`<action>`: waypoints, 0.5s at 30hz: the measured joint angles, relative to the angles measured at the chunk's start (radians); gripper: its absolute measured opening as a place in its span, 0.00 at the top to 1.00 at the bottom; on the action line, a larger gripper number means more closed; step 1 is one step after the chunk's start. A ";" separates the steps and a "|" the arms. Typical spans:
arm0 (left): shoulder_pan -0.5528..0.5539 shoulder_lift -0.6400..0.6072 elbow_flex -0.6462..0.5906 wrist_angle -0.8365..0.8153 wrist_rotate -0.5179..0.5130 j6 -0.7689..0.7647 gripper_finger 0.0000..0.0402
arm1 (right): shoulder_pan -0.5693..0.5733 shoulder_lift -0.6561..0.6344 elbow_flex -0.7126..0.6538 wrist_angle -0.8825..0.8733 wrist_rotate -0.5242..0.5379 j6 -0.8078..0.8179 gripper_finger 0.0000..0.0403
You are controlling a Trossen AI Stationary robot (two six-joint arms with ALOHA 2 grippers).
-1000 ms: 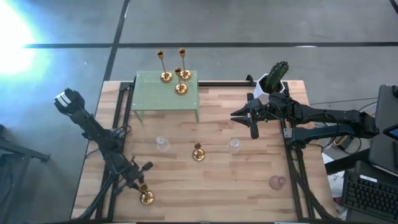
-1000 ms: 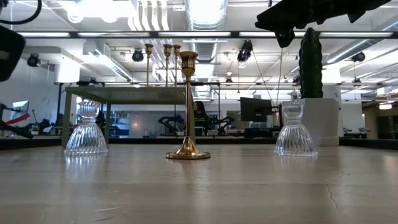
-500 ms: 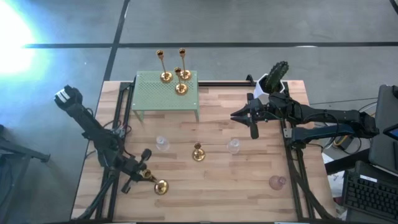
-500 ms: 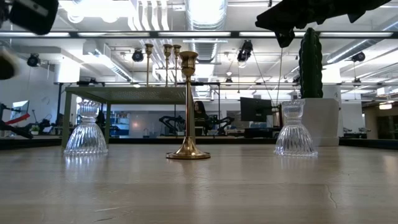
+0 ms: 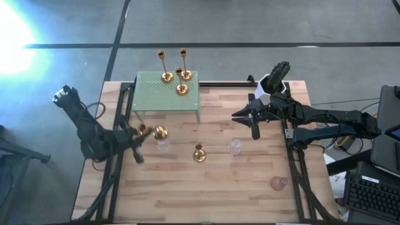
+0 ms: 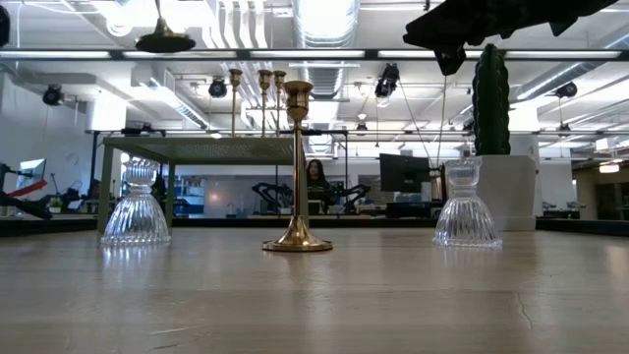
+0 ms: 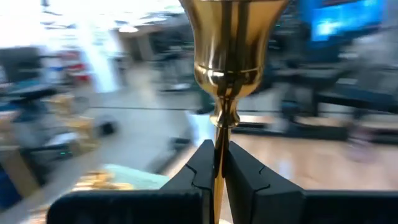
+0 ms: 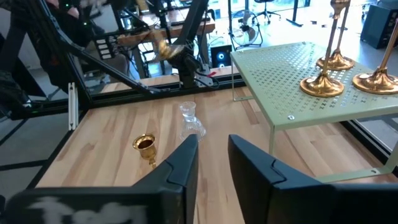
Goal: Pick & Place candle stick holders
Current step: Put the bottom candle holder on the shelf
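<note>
My left gripper [image 5: 142, 132] is shut on a gold candlestick [image 5: 160, 132], held high above the table's left half next to a clear glass holder [image 5: 163, 145]. Its round base shows from below in the low view [image 6: 165, 41]. Three gold candlesticks [image 5: 181, 87] stand on their bases on a green perforated shelf [image 5: 156, 100] at the far side. One short gold candlestick [image 5: 199, 154] stands mid-table. A second clear holder [image 5: 235, 147] and a pinkish one [image 5: 278, 182] stand on the right half. My right gripper [image 5: 247, 119] is open and empty above the table, near the cactus pot. My left gripper pinches the candlestick's thin stem [image 7: 218, 146] between its two fingers [image 7: 200, 167], just below the knob under the cup [image 7: 233, 37]. The fingers lie across the stem. The candlestick is lifted clear of the table, and its base is hidden in the wrist view.
A white pot with a green cactus [image 5: 275, 80] stands at the far right beside my right arm. Black rails run along the table's left and right sides. Bare wood lies along the near edge [image 5: 200, 200].
My left gripper has carried the gold candlestick from the table's near left corner up and toward the far edge, turning as it went. The candlestick has been lifted clear of the table and now hangs beside the left clear holder, in front of the green shelf.
</note>
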 joint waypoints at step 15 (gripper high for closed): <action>0.427 -0.093 0.037 -0.008 -0.187 0.085 0.95 | 0.000 0.000 0.000 0.000 0.000 0.000 0.81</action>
